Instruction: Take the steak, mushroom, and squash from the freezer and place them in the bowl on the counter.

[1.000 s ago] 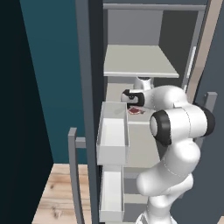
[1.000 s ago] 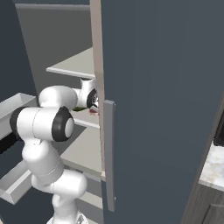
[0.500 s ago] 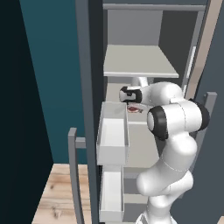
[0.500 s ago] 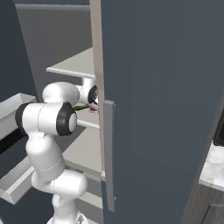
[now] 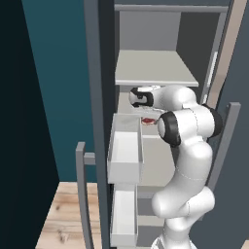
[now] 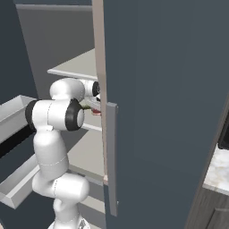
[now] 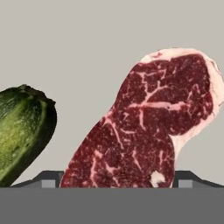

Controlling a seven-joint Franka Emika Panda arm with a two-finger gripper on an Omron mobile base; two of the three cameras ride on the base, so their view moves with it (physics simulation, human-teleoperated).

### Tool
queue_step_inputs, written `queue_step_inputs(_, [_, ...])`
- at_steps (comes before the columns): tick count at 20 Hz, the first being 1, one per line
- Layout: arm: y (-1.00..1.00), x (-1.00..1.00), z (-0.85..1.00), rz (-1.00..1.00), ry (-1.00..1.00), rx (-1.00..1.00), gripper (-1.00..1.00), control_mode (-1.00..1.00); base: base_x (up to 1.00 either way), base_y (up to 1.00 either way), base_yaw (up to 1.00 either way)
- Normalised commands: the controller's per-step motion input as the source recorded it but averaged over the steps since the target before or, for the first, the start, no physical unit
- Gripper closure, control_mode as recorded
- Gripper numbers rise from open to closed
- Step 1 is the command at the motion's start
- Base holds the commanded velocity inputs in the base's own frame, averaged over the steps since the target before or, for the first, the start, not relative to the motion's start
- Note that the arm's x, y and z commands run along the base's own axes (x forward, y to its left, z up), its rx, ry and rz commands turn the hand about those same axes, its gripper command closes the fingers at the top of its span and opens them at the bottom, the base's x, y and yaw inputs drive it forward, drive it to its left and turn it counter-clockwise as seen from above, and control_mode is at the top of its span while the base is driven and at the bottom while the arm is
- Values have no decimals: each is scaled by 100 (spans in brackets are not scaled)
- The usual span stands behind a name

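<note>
Closest to us in the hand view, our end effector (image 7: 118,183) stands wide, one fingertip (image 7: 51,178) on each side of the steak (image 7: 148,122) — not clamped on it. The steak lies flat on a pale freezer (image 5: 160,73) shelf (image 7: 96,52), the squash (image 7: 22,131) just beside it — apart.

The white arm (image 6: 56,134) is rising from the lower left of the frame and reaching into the freezer (image 6: 76,71) at centre left. Its hand is sitting behind the edge of the open door (image 6: 161,103), beside a red speck of steak (image 6: 96,112).
</note>
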Motion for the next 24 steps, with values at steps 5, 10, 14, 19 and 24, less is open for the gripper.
queue_step_inputs(5, [0, -1, -100, 4, 31, 0, 100, -100, 0, 0, 0])
queue_step_inputs(10, [-3, -22, -100, 6, 16, 1, 100, -100, 0, 0, 0])
queue_step_inputs(14, [-2, -45, -100, 7, 2, 1, 100, -100, 0, 0, 0])
queue_step_inputs(19, [-3, -89, -87, 3, -2, 4, 100, -100, 0, 0, 0])
queue_step_inputs(24, [-1, -100, -65, 0, -1, 4, 100, -100, 0, 0, 0])
